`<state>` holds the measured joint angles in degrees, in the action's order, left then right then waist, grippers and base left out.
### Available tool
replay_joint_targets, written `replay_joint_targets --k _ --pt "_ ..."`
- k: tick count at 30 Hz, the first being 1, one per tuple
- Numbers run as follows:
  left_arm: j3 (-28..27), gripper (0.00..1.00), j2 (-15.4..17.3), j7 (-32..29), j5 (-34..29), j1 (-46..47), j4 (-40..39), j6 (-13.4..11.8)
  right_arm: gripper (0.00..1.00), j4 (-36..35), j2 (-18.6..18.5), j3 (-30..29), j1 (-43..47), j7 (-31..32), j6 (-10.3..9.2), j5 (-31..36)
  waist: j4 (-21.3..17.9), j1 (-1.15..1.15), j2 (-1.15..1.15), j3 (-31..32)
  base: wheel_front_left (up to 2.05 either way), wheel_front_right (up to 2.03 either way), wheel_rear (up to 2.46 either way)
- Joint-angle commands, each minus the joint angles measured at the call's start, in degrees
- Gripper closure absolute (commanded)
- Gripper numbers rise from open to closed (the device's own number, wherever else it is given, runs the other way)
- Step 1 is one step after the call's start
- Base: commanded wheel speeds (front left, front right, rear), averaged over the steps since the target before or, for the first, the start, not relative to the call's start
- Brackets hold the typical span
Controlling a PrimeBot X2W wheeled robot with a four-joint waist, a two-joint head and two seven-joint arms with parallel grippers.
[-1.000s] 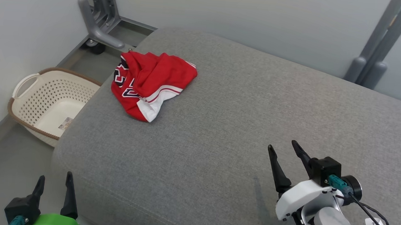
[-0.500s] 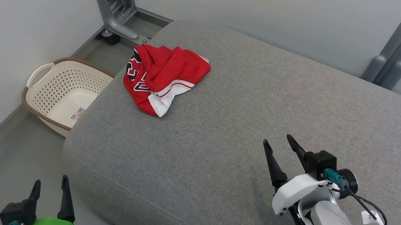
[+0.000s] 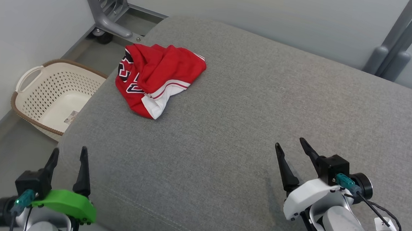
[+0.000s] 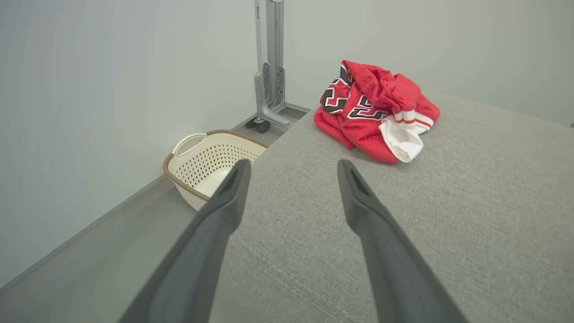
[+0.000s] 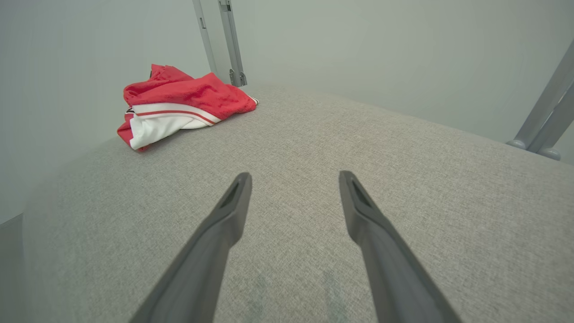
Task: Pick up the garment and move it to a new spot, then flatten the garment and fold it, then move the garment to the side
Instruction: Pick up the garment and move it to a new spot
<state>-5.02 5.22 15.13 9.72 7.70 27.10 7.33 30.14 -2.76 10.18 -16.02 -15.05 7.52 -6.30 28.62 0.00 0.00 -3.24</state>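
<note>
L tool (image 3: 70,148) & R tool (image 3: 290,142) both wide, empty; I'd reach L to the red garment (image 3: 158,77), pinch a raised fold deep, w/o snagging the grey cushion (image 3: 246,114).
</note>
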Motion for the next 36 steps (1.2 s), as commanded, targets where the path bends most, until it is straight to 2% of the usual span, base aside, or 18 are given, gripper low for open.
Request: replay_joint_targets --k 1,8,17,21,22,26,31,36 --pt "1.3 0.00 0.7 0.0 0.9 1.9 0.3 0.2 0.00 -0.2 -0.3 0.0 -0.9 -0.1 -0.07 0.6 -1.5 0.00 0.00 -1.7 0.00 0.00 0.00" --pt "9.0 0.00 6.2 0.0 7.9 10.5 2.3 0.2 0.00 0.2 -0.3 -0.4 -2.7 -0.1 -0.07 2.4 -4.3 0.00 0.00 -5.6 0.00 0.00 0.00" --pt "22.1 0.00 15.0 -0.9 19.4 23.3 9.0 0.2 0.00 -0.3 -1.2 0.3 -5.4 -0.1 -0.07 3.4 -8.5 0.00 0.00 -10.1 0.00 0.00 0.00" --pt "27.2 0.00 19.1 -3.3 25.3 28.5 10.8 0.2 0.00 -1.0 -1.4 0.7 -6.4 -0.1 -0.07 3.9 -10.8 0.00 0.00 -11.9 0.00 0.00 0.00" --pt "29.5 0.00 21.1 -4.6 28.0 30.9 11.3 0.2 0.00 -1.4 -1.6 0.7 -7.1 -0.1 -0.08 4.1 -12.0 0.00 0.00 -12.9 0.00 0.00 0.00" --pt "34.1 0.00 24.4 -7.7 34.2 34.5 11.6 0.2 0.00 -2.0 -1.9 0.8 -7.9 -0.1 -0.07 4.5 -14.4 0.00 0.00 -14.8 0.00 0.00 0.00" --pt "37.7 0.00 28.2 -12.5 42.6 37.1 11.5 0.2 0.00 -2.9 -2.2 0.4 -8.9 -0.1 -0.08 4.7 -17.5 0.00 0.00 -17.1 0.00 0.00 0.00" --pt "40.2 0.00 31.6 -16.9 46.8 38.6 15.4 0.2 0.00 -4.1 -2.3 -0.2 -9.3 -0.1 -0.08 5.4 -20.4 0.00 0.00 -19.1 0.00 0.00 0.00"
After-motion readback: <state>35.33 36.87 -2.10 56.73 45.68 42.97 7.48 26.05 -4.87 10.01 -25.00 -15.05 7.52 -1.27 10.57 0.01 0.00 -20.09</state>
